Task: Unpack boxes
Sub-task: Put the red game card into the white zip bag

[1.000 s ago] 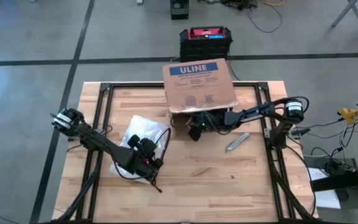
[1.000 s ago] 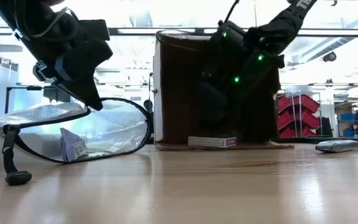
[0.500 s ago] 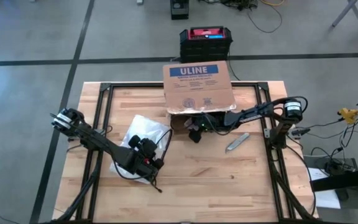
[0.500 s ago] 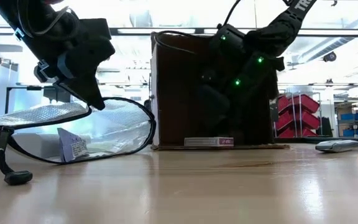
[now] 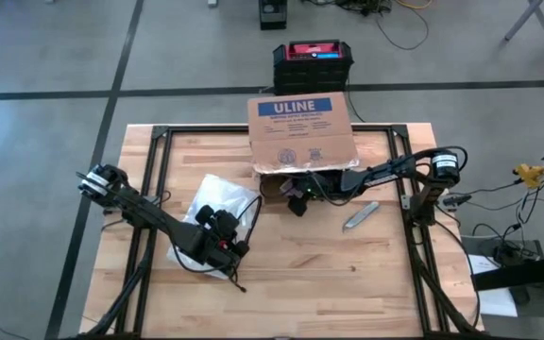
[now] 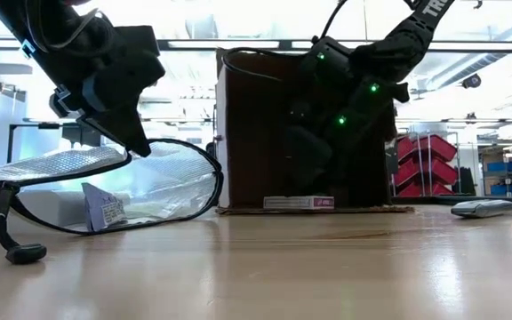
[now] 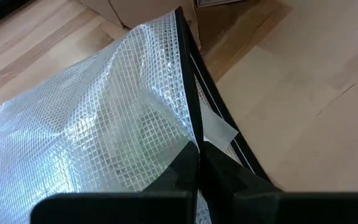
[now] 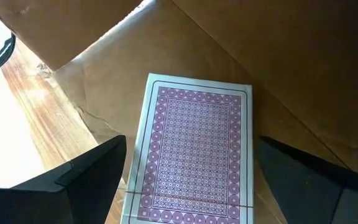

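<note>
The brown ULINE box (image 5: 300, 132) lies on its side at the table's far edge, its open mouth facing the near edge. A pink-patterned card deck (image 8: 194, 149) lies flat on the box's lower inside wall (image 8: 123, 81), also showing as the deck (image 6: 299, 203). My right gripper (image 8: 197, 186) reaches into the mouth, open, one finger on each side of the deck, as the right gripper (image 5: 297, 196) shows from above. My left gripper (image 5: 232, 244) is at the near left, shut on a clear mesh bag (image 7: 104, 124). My left gripper pinches the bag's black zip rim (image 7: 192, 134) between its two shut fingers, which slant down toward the far right and lie along the rim. The rim (image 6: 194, 156) is held up off the table, and the bag's underside (image 6: 123, 222) rests on the wood.
A small silver object (image 5: 360, 215) lies on the table to the right of the box's mouth. A black-and-red case (image 5: 312, 59) stands on the floor beyond the far edge. The bag's black strap end (image 6: 20, 254) rests on the table. Bare wood spans the near half.
The box has turned a little, from skewed to nearly square with the table's far edge. The card deck in its mouth has shifted slightly and lies flatter. Both arms have stayed about where they were.
</note>
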Robot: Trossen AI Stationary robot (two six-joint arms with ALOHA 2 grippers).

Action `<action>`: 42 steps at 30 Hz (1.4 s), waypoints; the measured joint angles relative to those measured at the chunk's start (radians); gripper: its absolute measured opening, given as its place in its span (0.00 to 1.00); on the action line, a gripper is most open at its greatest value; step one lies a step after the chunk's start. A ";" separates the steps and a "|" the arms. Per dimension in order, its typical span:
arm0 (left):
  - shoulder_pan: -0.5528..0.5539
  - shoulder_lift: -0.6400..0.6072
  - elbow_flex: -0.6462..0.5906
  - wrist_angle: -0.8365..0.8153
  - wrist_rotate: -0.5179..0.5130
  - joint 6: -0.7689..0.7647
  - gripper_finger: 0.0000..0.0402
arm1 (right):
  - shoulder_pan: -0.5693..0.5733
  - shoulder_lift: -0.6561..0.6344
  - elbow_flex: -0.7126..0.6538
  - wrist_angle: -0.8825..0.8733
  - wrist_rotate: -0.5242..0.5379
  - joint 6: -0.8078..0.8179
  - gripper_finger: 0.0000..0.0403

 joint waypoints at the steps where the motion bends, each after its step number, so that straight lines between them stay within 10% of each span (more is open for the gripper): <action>1: 0.000 0.000 0.000 0.000 0.000 0.003 0.00 | 0.000 0.000 0.000 0.000 0.002 -0.005 0.85; 20: 0.000 0.000 0.000 0.006 0.001 0.026 0.00 | 0.005 0.150 0.002 0.085 0.051 0.020 0.83; 24: 0.000 0.000 0.000 0.007 0.001 0.027 0.00 | 0.005 0.141 0.002 0.079 0.045 0.014 0.70; 42: 0.000 0.000 0.000 0.172 -0.004 0.089 0.00 | 0.179 -0.040 -0.003 -0.017 0.072 -0.048 0.70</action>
